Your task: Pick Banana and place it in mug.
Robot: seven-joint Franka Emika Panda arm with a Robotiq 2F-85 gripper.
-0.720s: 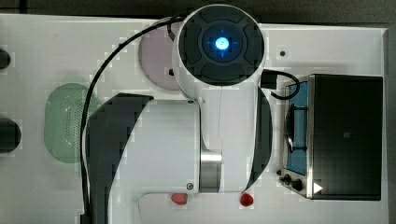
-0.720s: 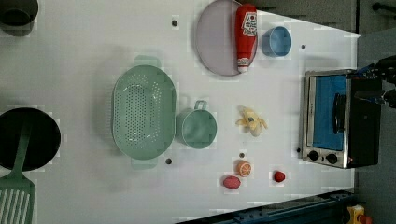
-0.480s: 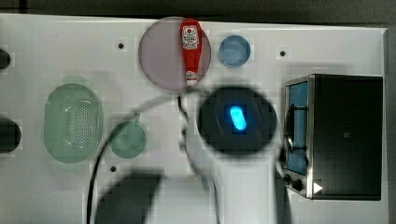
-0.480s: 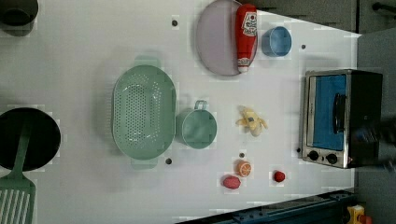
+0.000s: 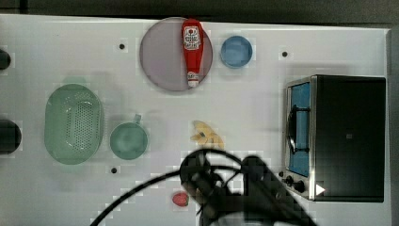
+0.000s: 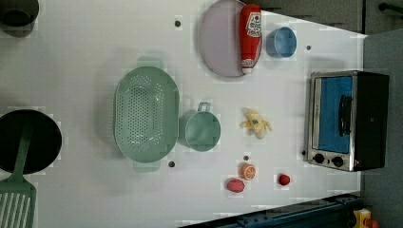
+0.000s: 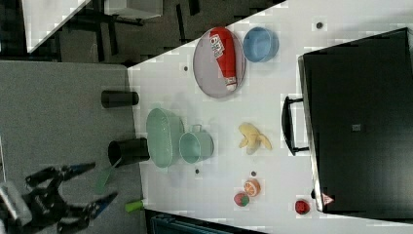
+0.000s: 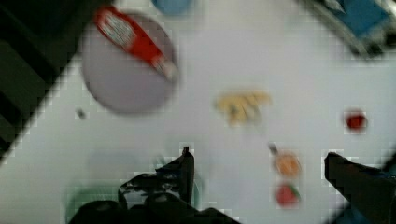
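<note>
Blurring arm (image 5: 235,197) hides fruits in top view; gripper (image 8: 259,170) spread wide, empty; one banana (image 6: 255,123), one mug (image 6: 202,131).

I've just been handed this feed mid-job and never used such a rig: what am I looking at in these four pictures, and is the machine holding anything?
It is a single robot arm with a two-fingered gripper. Three fixed cameras look down on a white table; the fourth sits on the wrist, so it looks past the gripper at the table below. In the top view the dark blurred mass at the bottom edge is the arm itself.

On the table: the banana, a small pale yellow piece, lies between the mug and a toaster oven. A perforated green basket sits on the mug's other side. There is also a plate with a ketchup bottle on it, a blue bowl, an orange slice and two red fruits.

The jaws stand wide open and hold nothing; the banana lies untouched.
</note>
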